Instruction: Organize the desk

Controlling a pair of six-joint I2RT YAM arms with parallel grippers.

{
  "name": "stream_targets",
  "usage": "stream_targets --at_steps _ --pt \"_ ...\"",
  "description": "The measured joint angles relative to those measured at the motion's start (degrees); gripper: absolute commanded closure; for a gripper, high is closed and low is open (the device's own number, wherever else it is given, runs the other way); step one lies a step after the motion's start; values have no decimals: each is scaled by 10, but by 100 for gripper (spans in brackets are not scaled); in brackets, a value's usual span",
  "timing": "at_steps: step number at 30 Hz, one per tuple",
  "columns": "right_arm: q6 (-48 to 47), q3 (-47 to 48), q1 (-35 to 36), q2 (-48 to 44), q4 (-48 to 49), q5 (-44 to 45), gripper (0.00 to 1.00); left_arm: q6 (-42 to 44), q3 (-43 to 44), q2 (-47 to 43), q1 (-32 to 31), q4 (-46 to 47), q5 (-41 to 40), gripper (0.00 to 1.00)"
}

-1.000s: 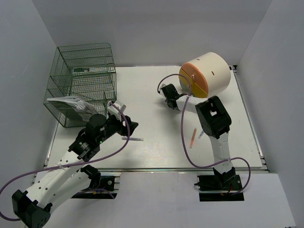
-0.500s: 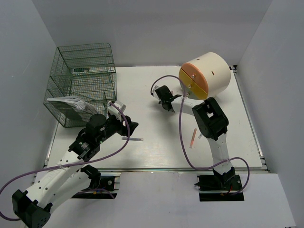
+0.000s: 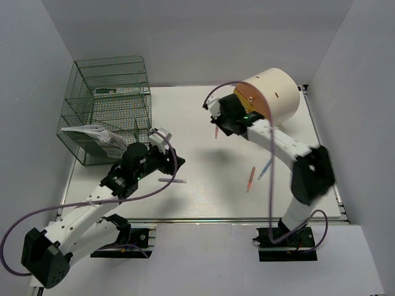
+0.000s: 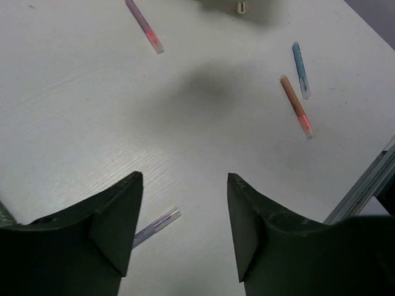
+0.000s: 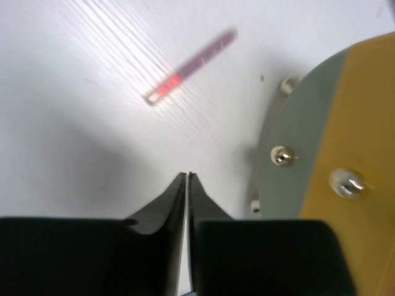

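Desk (image 3: 203, 197) flat, long axis left to right

- Tabletop (image 3: 197, 117): matt white, finely grained, edged with a brushed metal rail (image 3: 203, 219).
- Rack (image 3: 111, 92), far left corner: thin green-coated wire mesh.
- Pens (image 4: 295, 105): translucent, slightly glossy plastic.
- Cylinder (image 3: 281, 92): smooth cream shell, matt orange face, shiny metal screws (image 5: 282, 156).
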Motion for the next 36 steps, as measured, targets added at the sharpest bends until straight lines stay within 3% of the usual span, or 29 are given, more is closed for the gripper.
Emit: stream_targets --at_steps 1,2,4,5,6,7,9,10,11,13,16,22,23,24,26,36 --pt "9 -7 -2 -47 -5 -37 44 -6 0 19 0 11 5 42" --pt "18 -14 -4 -100 -9 -73 30 -14 0 41 0 22 9 47" --pt "35 -22 -9 -198 -5 -131 14 -25 5 88 -2 44 14 59" --pt "43 -26 -11 -236 3 -150 14 -31 14 118 -2 54 19 70" --pt "49 -32 -15 -273 12 -171 18 -38 26 151 -2 64 23 74" --pt "58 -39 -19 -303 19 -187 38 -41 46 187 -2 74 26 77" --pt "79 -50 -33 -341 28 -209 69 -50 91 262 -2 100 33 81" --pt "94 -54 -43 -352 31 -218 90 -53 116 301 -3 119 38 81" --pt "109 -57 -54 -358 35 -225 98 -59 140 341 -3 142 44 80" --pt "137 -69 -80 -358 45 -238 100 -69 175 408 -3 181 55 77" --pt "177 -97 -120 -355 49 -256 100 -88 217 491 -5 238 73 61" --pt "226 -133 -176 -382 61 -279 100 -113 335 643 -16 297 88 44" --pt "231 -137 -179 -393 66 -283 97 -115 357 662 -20 304 88 42" --pt "236 -138 -182 -405 67 -290 79 -116 381 681 -23 307 88 41" --pt "246 -138 -185 -424 75 -305 71 -119 431 719 -32 316 87 39" --pt "251 -171 -187 -441 97 -347 68 -130 611 869 -54 317 71 27"
